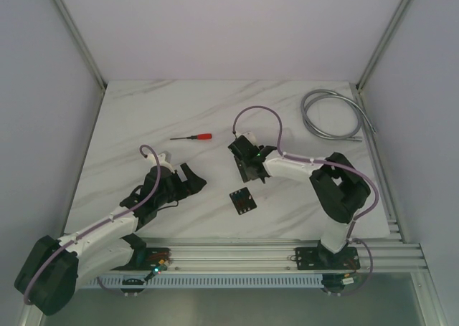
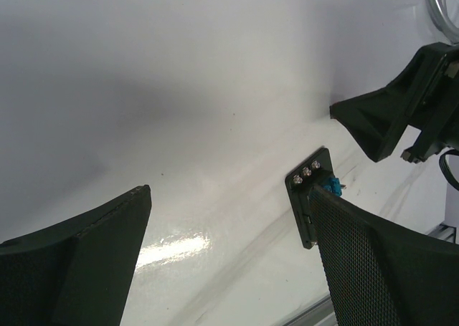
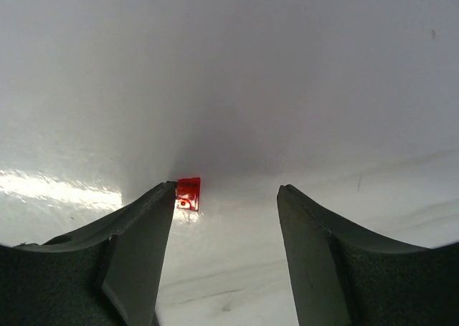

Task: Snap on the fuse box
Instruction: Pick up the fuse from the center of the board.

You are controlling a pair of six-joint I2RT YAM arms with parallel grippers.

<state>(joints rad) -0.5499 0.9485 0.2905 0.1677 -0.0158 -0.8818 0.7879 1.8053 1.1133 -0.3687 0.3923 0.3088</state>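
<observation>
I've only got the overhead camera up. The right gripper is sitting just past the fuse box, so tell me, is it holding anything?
Observer: No. On the right wrist view, the right gripper is open with nothing between its jaws.
Operator: Any loose fuses near it?
Observer: Yes, a tiny red fuse lies right by one fingertip. I cannot tell whether they touch.
Operator: And the left gripper?
Observer: On its own wrist view, the left gripper is wide open and empty. The fuse box sits just beyond one finger, which hides part of it.
</observation>
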